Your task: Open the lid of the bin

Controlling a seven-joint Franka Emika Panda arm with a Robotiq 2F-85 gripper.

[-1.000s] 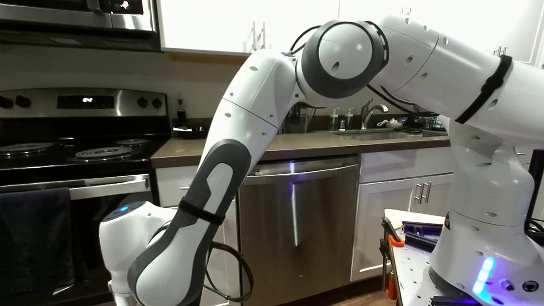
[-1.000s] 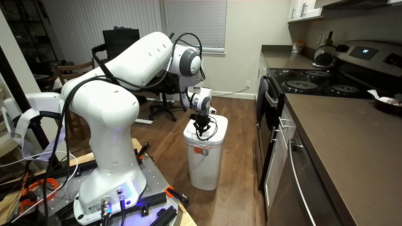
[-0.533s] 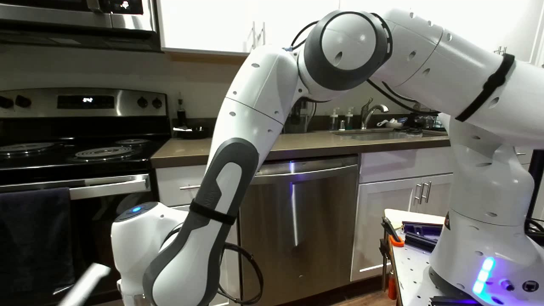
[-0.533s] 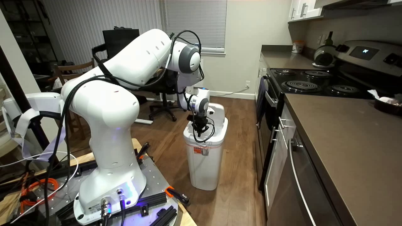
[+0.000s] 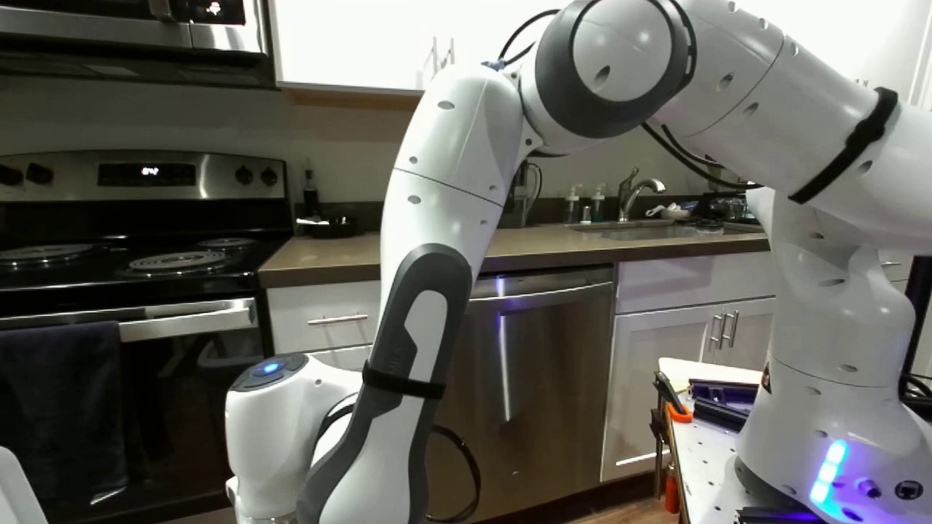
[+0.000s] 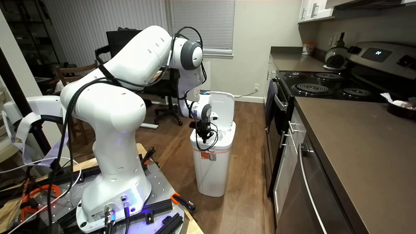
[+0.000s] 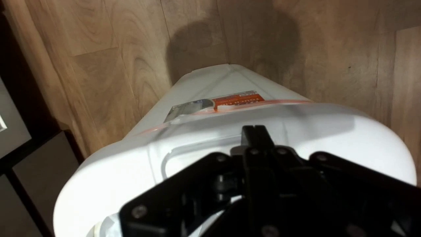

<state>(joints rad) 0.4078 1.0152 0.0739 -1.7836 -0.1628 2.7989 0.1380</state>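
The bin (image 6: 211, 175) is a tall white bin on the floor. Its lid (image 6: 224, 109) stands raised, nearly upright, at the far side of the bin. A white piece at the lower left edge of an exterior view looks like the lid (image 5: 16, 491). My gripper (image 6: 204, 140) is over the near part of the bin's top, fingers pointing down. In the wrist view the gripper's fingertips (image 7: 253, 127) are pressed together with nothing between them, above the bin's white rim (image 7: 345, 135). The gripper itself is out of frame in the exterior view facing the stove.
The stove (image 6: 318, 86) and the counter (image 6: 351, 146) run along the right. The robot's table (image 6: 159, 185) with clamps stands at the near left. An office chair (image 6: 169, 110) is behind the arm. Cables (image 6: 214, 139) hang beside the gripper.
The lid was down one second ago, then partly raised, and now stands nearly upright. My gripper has moved back toward the robot base, staying shut over the bin's near part.
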